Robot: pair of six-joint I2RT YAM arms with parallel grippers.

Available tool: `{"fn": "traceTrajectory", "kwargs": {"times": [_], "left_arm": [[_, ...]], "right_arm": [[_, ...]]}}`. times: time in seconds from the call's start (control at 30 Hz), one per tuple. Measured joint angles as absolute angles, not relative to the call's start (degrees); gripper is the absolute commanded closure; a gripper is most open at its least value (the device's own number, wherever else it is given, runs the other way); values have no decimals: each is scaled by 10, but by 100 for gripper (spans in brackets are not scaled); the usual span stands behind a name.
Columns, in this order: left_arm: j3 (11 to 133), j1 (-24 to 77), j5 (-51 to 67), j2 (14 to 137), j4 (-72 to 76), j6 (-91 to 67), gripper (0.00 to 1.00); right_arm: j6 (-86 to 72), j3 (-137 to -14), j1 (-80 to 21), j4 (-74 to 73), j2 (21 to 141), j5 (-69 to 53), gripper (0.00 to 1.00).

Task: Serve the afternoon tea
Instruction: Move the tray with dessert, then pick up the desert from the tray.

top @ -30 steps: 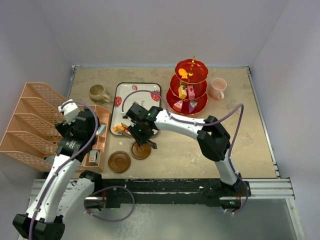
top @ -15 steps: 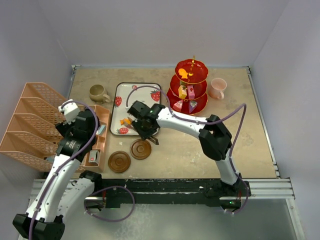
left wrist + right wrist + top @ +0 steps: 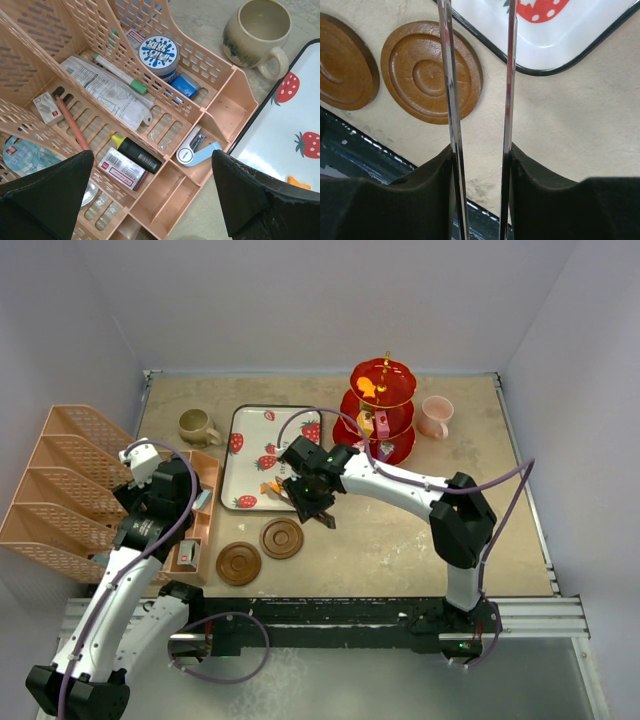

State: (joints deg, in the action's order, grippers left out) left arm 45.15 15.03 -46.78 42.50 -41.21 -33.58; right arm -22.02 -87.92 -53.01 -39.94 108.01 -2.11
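Note:
My right gripper is shut on the long metal tweezers, whose two arms run up out of the wrist view, tips hidden. A small orange sweet sits at the tweezers' far end over the tray's lower middle; it also shows in the left wrist view. Two brown coasters lie just below; both show in the right wrist view. The red three-tier stand holds several sweets. The olive mug and pink mug stand at the back. My left gripper is open.
The white strawberry tray lies left of the stand. A peach desk organiser full of stationery fills the left side, under my left gripper. The table's front edge is close in front of the coasters.
My right gripper has moved right and back with the tweezers, from over the coaster to the tray's lower right corner; the orange sweet moved right with it. The left arm has not moved.

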Motion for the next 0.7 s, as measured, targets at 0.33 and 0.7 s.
{"fn": "traceTrajectory", "kwargs": {"times": [0.33, 0.7], "left_arm": [[451, 150, -457, 432, -408, -333, 1], [451, 150, -442, 440, -399, -329, 1]], "right_arm": [[-206, -950, -533, -422, 1109, -21, 56], [-168, -966, -536, -456, 1134, 5, 56]]}}
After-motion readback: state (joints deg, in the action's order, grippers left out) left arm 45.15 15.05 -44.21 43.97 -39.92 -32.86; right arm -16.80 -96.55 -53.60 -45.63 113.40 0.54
